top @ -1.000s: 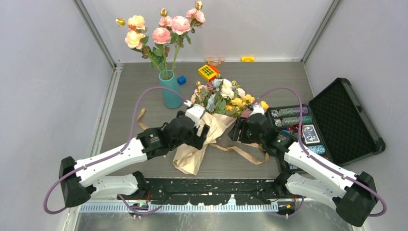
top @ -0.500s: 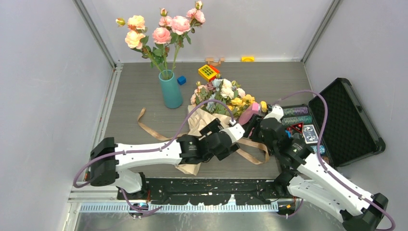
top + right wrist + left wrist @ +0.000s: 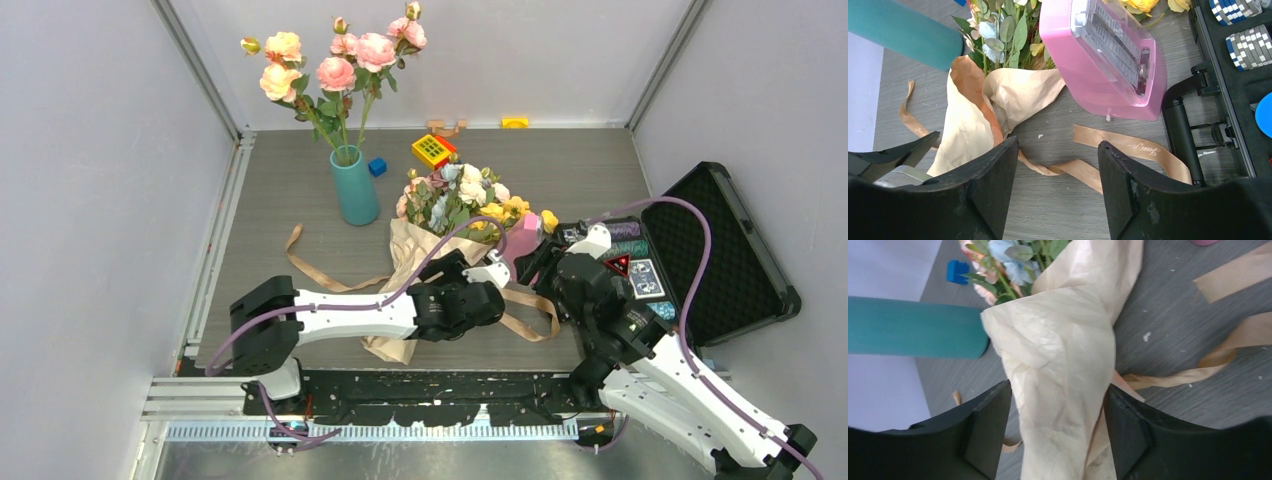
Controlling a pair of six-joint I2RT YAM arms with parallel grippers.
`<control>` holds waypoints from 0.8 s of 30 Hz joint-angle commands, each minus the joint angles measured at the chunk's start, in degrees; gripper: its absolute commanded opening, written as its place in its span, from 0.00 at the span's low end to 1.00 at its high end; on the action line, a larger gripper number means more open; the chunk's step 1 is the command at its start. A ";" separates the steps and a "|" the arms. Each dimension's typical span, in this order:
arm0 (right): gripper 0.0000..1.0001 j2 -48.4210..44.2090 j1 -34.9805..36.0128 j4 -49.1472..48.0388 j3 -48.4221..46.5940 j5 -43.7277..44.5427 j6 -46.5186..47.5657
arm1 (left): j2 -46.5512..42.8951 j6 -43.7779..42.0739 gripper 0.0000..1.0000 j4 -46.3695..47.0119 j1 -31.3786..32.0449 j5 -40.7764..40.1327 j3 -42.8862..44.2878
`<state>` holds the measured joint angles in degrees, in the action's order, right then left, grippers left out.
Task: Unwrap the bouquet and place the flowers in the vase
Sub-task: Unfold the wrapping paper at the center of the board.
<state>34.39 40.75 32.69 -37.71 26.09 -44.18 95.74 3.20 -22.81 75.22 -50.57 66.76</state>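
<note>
Bouquet (image 3: 445,225) lies mid-frame on grey table (image 3: 560,170), blooms up-frame, teal vase (image 3: 354,187) just upper left. Kraft paper loosened, ribbon (image 3: 1128,150) trailing. Left gripper (image 3: 1055,392) spread wide astride the paper; contact unclear. Right gripper (image 3: 1058,146) spread, empty, below pink box (image 3: 1108,55)

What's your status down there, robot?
Left gripper open, astride the wrapped bouquet. Right gripper open above the loose ribbon. Flowers not yet in the vase; roses occupy it. Pink box beside the blooms.
</note>
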 commanded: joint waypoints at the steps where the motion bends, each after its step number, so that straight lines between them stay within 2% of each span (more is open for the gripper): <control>1: 0.65 0.11 -0.01 -0.57 -0.46 1.32 -0.32 | -1.18 4.83 0.62 -4.17 -0.59 -8.93 3.73; 3: 0.65 0.55 0.01 -1.25 -0.50 0.10 0.95 | -2.65 8.79 0.51 -6.44 -1.83 -7.73 3.86; 10: 0.64 5.80 0.01 -5.29 -1.97 -8.83 6.33 | -12.65 18.09 0.14 -6.81 -9.60 4.50 -1.95; 14: 0.63 11.03 0.03 -9.77 -2.48 -16.18 7.67 | -19.05 23.02 0.01 -6.35 -15.83 10.52 -6.90; 18: 0.61 15.67 1.46 -15.54 -2.32 -19.45 7.03 | -25.23 25.66 0.00 -5.41 -22.35 13.88 -12.11; 24: 0.61 24.13 5.49 -21.59 -4.35 -19.12 6.27 | -31.51 27.61 0.00 -3.96 -31.42 20.05 -19.04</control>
<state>54.43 43.83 19.27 -38.30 8.45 -37.89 67.64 27.38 -28.99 48.31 -35.81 50.61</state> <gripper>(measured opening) 0.611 0.009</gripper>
